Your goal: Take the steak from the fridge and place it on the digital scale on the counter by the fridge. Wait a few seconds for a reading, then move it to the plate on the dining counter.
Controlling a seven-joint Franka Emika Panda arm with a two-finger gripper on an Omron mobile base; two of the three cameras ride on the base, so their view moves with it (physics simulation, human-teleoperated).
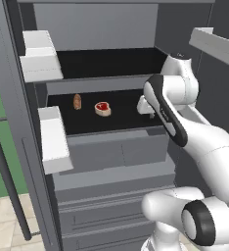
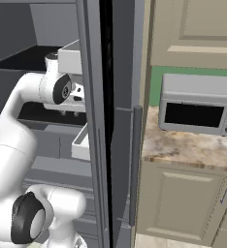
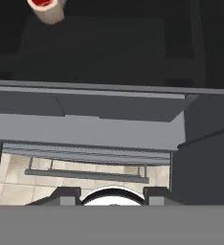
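Observation:
The fridge (image 1: pixel 111 152) stands open. On its dark middle shelf lies the steak (image 1: pixel 103 108), red with a pale tan rim. My gripper (image 1: pixel 147 112) hangs over the right end of that shelf, a hand's length to the right of the steak and apart from it. In the hand view the steak (image 3: pixel 46 8) sits at the top left, far from the fingertips (image 3: pixel 66 194), which stand wide apart with nothing between them, so the gripper (image 3: pixel 111 196) is open. The counter (image 2: pixel 193 143) lies right of the fridge. Scale, plate and dining counter are out of view.
A brown oblong bread-like item (image 1: pixel 77 101) stands left of the steak. White door bins (image 1: pixel 53 139) line the left door. A silver toaster oven (image 2: pixel 198 109) sits on the counter. The right fridge door (image 2: pixel 93 121) with its dark bar handle (image 2: pixel 135 164) stands beside my arm.

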